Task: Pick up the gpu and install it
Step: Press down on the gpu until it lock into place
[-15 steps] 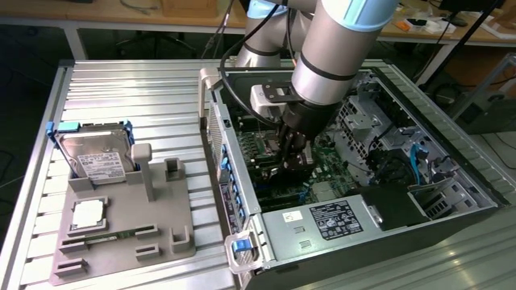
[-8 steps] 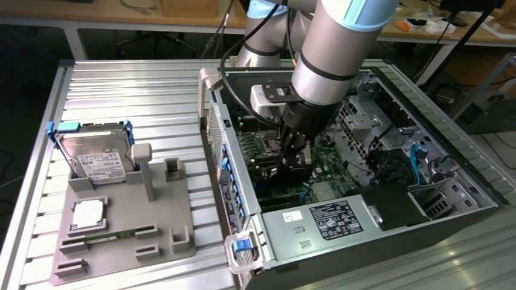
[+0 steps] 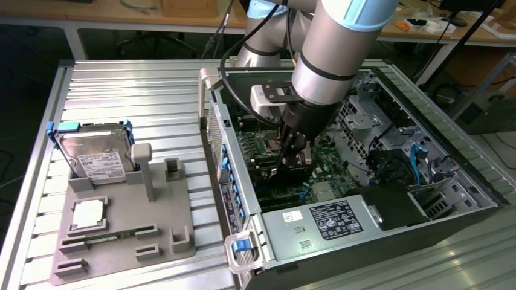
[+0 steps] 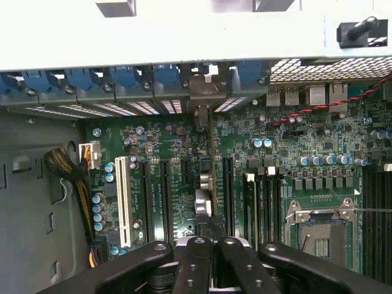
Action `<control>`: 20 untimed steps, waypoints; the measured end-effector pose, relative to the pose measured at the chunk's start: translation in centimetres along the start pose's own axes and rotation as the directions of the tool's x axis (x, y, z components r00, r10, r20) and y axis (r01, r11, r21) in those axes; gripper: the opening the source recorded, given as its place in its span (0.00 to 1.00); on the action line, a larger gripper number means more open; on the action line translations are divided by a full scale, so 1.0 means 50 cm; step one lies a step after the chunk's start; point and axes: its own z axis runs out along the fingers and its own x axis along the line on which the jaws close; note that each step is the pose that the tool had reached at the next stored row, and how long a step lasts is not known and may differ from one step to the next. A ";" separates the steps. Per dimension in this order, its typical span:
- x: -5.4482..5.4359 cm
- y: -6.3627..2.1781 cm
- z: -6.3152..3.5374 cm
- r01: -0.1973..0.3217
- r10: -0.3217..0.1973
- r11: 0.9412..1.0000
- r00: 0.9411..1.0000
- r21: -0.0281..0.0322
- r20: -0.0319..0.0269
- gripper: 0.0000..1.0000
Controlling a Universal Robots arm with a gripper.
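The gpu stands on edge inside the open computer case, seen edge-on as a thin strip over a motherboard slot. Its metal end bracket sits at the case's rear wall among the blue slot clips. My gripper is down inside the case, directly over the card's end away from the bracket. Its black fingers are shut together with the card's top edge just below them. In the exterior view the gripper hangs over the green motherboard, with the dark card just below it.
The case lies on its side on the metal table, with the power supply at its near end. On the exterior view's left, a grey holder carries a hard drive, a CPU and a RAM stick. Cables lie beside the board.
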 end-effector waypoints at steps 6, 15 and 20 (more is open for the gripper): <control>-0.001 -0.015 0.021 0.000 0.000 1.000 1.000 0.000 -0.001 0.11; -0.002 0.023 -0.047 0.000 0.000 1.000 1.000 0.001 0.007 0.11; -0.004 0.066 -0.052 -0.001 0.001 1.000 1.000 0.001 0.006 0.11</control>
